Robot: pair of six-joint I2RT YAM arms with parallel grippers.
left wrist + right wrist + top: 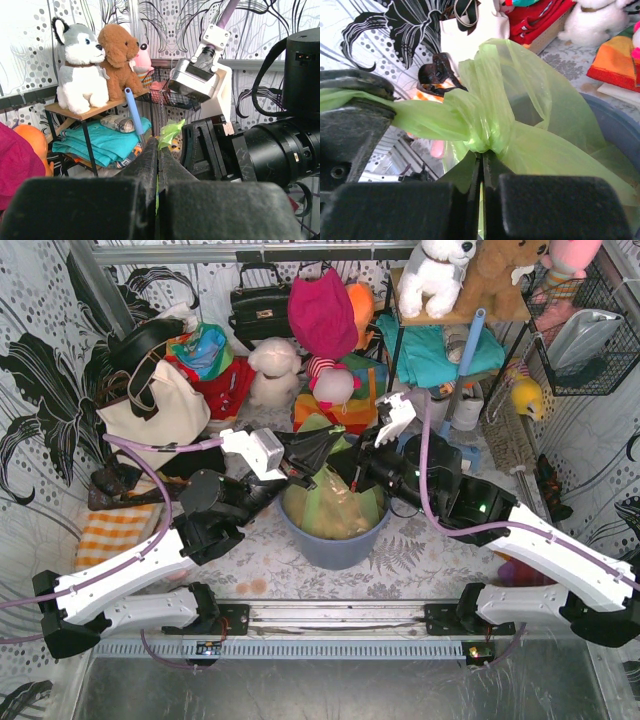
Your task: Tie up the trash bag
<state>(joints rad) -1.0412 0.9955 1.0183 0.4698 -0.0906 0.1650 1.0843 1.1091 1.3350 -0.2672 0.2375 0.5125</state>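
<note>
Lime-green filmy trash bag [490,112], bunched into knot, right gripper [481,162] pinching it, left gripper [158,152] prob. too.

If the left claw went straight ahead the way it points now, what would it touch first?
Probably the right claw, the black part just beyond its tips. A scrap of the green trash bag shows between them. Depth is unclear.

Thin, glossy, crinkled translucent plastic trash bag [530,100]; smooth matt blue plastic bin [332,550]; fluffy plush husky [80,70].
</note>
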